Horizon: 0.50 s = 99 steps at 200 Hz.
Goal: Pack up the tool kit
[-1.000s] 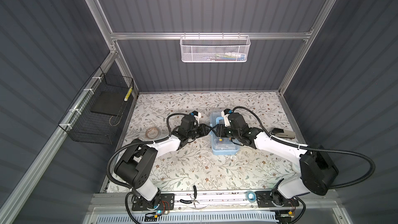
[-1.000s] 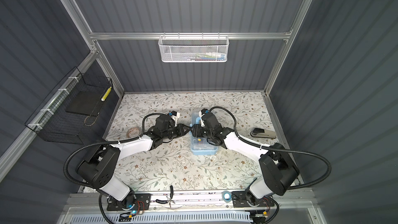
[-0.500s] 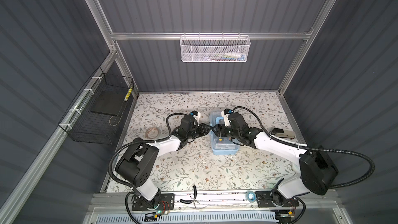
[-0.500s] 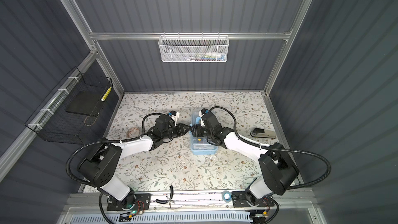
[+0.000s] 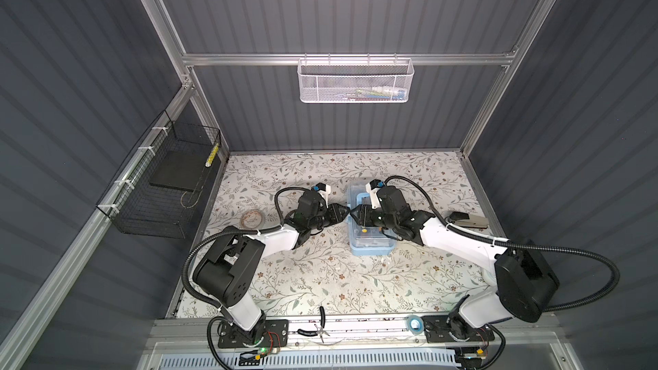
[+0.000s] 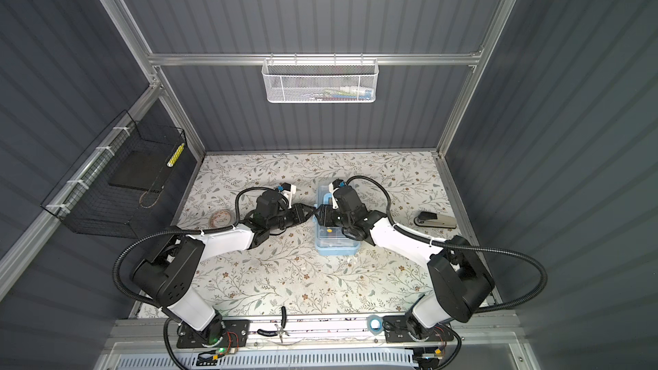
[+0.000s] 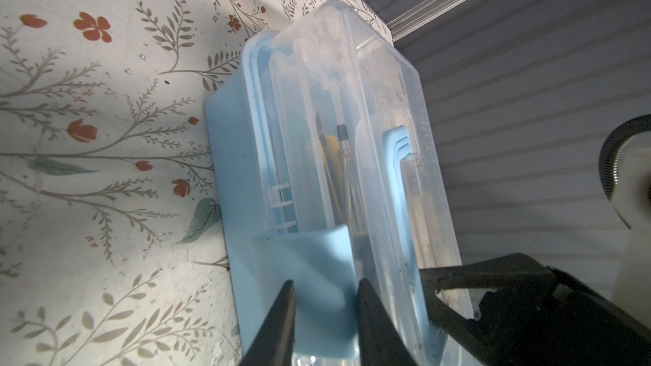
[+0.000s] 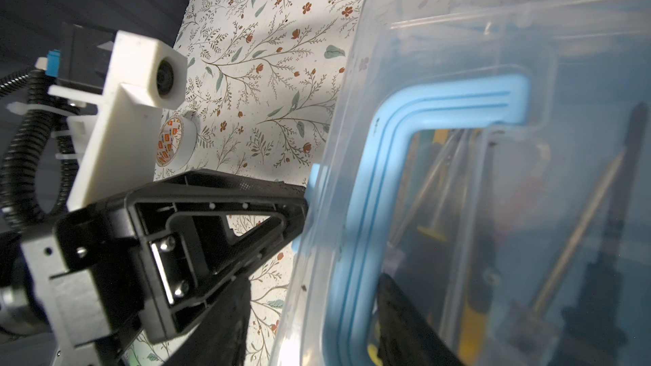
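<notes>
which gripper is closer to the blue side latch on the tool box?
Left. The left gripper straddles the side latch, one finger on each side. The right gripper is over the clear lid beside the handle, close but off the latch.

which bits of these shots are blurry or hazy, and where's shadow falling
Left wrist view: the fingers of the left gripper are dark blurs either side of the blue latch, the tool box behind is sharper, soft shadow crosses the table. Right wrist view: the clear lid is hazy, the tape roll crisper. Both top views: sharp throughout.
</notes>
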Motion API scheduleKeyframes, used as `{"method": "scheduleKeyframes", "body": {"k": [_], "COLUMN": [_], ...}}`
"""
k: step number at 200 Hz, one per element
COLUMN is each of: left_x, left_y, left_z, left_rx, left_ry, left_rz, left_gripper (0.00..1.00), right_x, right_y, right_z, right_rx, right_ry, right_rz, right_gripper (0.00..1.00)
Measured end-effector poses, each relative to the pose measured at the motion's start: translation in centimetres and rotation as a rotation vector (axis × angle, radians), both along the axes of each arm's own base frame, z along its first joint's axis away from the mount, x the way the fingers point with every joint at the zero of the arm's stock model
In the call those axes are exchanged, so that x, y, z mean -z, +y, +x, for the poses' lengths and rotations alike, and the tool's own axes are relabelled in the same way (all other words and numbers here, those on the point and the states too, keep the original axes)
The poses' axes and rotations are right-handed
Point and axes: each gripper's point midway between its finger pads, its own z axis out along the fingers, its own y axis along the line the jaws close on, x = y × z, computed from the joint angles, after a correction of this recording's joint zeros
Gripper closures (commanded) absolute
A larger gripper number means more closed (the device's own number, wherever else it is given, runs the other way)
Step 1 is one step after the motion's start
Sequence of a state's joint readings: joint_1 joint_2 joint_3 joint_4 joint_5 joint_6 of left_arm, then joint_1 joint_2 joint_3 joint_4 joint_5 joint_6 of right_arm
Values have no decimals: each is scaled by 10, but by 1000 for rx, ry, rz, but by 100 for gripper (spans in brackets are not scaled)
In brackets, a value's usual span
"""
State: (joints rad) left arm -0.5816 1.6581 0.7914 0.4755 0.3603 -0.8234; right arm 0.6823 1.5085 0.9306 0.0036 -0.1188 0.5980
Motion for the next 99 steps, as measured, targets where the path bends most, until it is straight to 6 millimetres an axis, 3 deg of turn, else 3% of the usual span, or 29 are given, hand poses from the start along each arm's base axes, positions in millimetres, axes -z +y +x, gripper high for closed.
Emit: {"method": "scheduleKeyframes", "body": {"k": [44,99], "left_x": [6,16], "left_y": [3,4], "left_z": [-2,-9], "left_rx": [-2,11], "left_ry": [11,44], "left_rz": [29,64], "left_gripper": [67,74], "right_x": [0,0], "right_y": [0,2], "right_z": [0,2], "right_rx": [2,0], "right_ry": [4,-2], "right_rz": [3,9], "right_gripper": [42,42]}}
